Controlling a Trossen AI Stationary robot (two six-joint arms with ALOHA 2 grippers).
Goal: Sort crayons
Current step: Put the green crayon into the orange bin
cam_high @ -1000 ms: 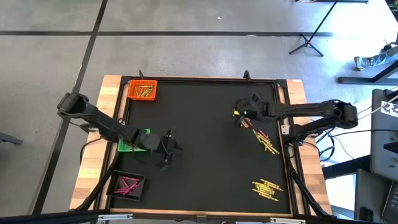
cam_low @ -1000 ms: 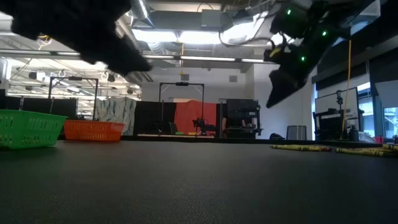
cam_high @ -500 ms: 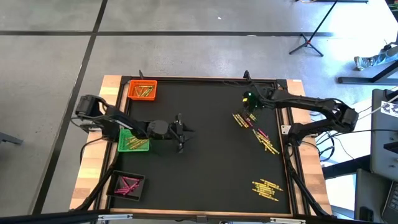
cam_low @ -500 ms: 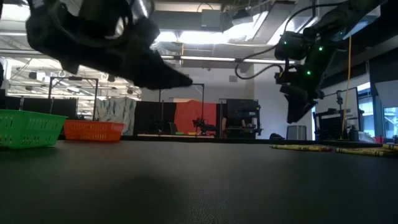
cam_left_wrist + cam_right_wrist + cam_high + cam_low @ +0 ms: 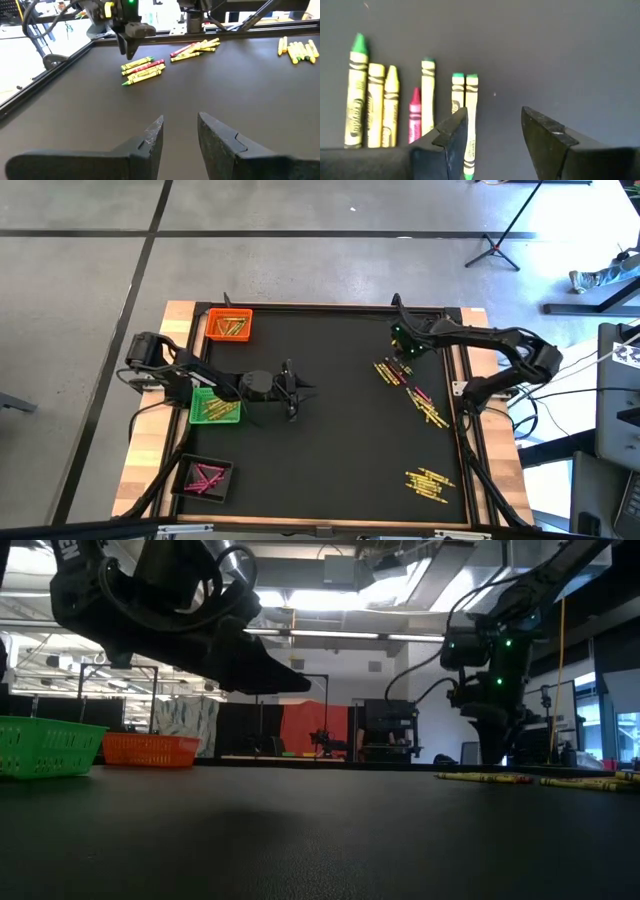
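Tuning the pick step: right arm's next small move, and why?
Probably shift the right gripper sideways to bring the nearest crayon between its fingers before lowering. Its fingers are open and empty, hovering above the crayon row, with that crayon lying beside one of them.

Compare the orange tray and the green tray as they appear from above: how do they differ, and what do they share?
The orange tray sits at the mat's far left corner, clear of both arms; the green tray lies nearer, with the left arm passing over its edge. Orange walls against green. The orange tray's crayons look orange-gold, the green tray's yellowish. Both are small square trays holding crayons.
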